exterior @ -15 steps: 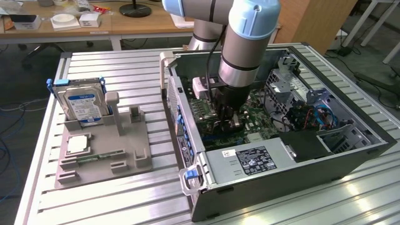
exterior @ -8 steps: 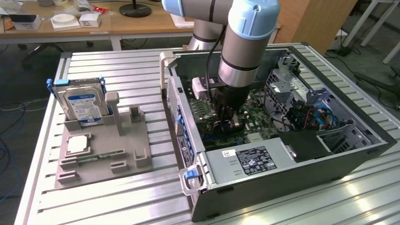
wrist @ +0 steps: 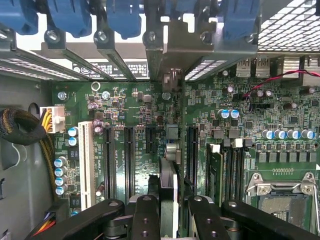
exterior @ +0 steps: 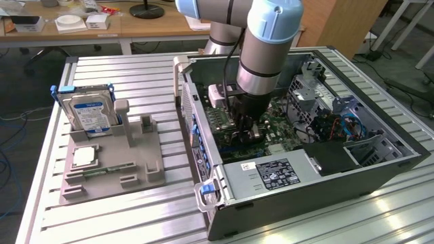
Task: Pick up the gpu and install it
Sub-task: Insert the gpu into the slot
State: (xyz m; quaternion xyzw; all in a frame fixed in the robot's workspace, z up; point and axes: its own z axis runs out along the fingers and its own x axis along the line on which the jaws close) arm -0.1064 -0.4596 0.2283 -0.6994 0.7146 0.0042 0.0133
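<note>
My gripper (exterior: 245, 133) reaches down inside the open computer case (exterior: 379, 168), over the motherboard (wrist: 135, 107). It is shut on the gpu (wrist: 170, 165), which the wrist view shows edge-on between the black fingers (wrist: 145, 215). The card stands upright in line with a dark expansion slot (wrist: 150, 140). Its metal end bracket (wrist: 167, 55) sits at the case's rear slot openings. In the exterior view the green motherboard (exterior: 222, 121) shows just to the left of the gripper. I cannot tell how deep the card's edge sits in the slot.
On the table at the exterior view's left, a grey holder tray (exterior: 135, 162) carries a hard drive (exterior: 91, 114), a CPU chip (exterior: 85, 156) and a RAM stick (exterior: 101, 170). Inside the case are the power supply (exterior: 271, 173), a drive cage (exterior: 326, 96) and cables (wrist: 20, 127).
</note>
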